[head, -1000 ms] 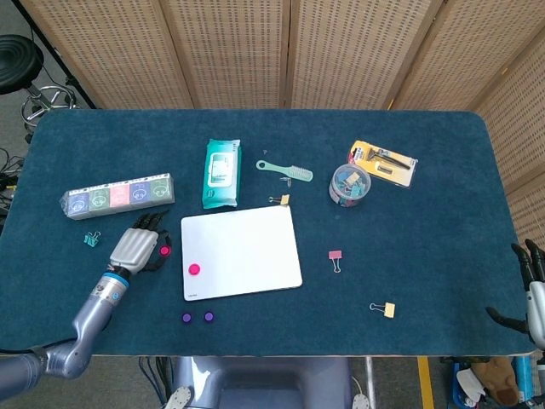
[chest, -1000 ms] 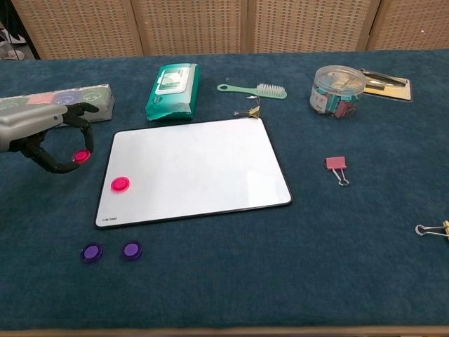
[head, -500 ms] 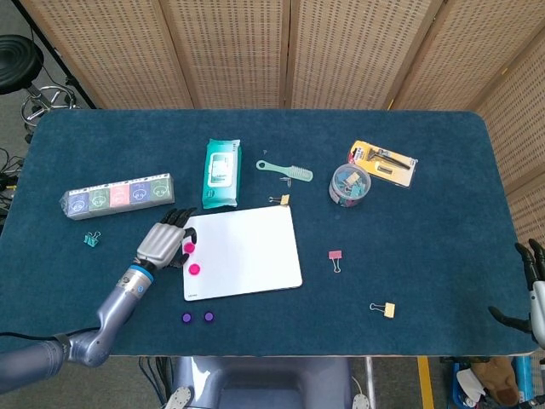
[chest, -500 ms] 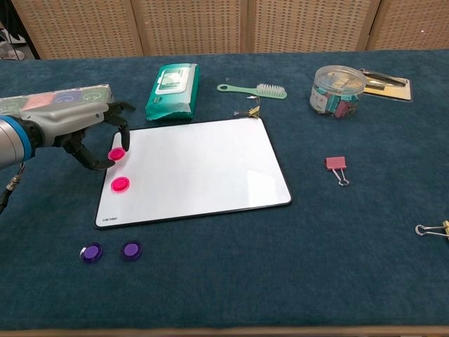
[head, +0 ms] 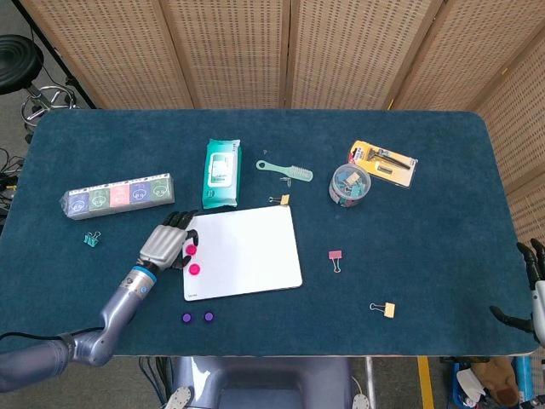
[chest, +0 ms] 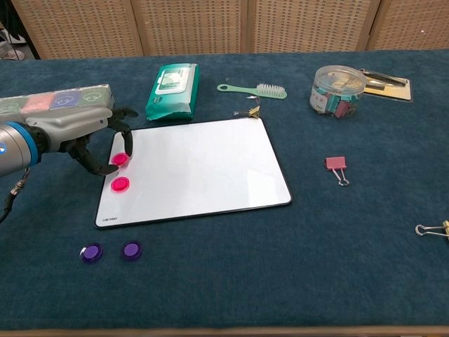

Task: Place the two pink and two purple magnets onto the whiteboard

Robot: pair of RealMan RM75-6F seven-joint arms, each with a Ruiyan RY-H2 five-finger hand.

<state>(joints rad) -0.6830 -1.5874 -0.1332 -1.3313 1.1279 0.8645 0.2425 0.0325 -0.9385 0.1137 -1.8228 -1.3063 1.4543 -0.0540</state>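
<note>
Left hand: my left hand (chest: 84, 137) pinches the second pink magnet (chest: 120, 159) between thumb and fingertip, right over the left edge of the whiteboard (chest: 203, 165).
Right hand: my right hand (head: 532, 285) hangs off the table's (head: 426, 213) near right corner, holding nothing, fingers apart.
Pink magnets: the first pink magnet (chest: 120, 184) sits flat on the board, just below the one I hold.
Purple magnets: both purple magnets (chest: 107, 251) lie on the cloth in front of the board's near-left corner, untouched.
Risk: the held magnet is so near the board's rim that it could land half off the frame and slide onto the cloth.
Second risk: it hangs close to the first one; the two may snap together as I let go.
Change: a second ago my left hand was out over the cloth, left of the board, with this magnet; now it has come across to the board's edge.
</note>
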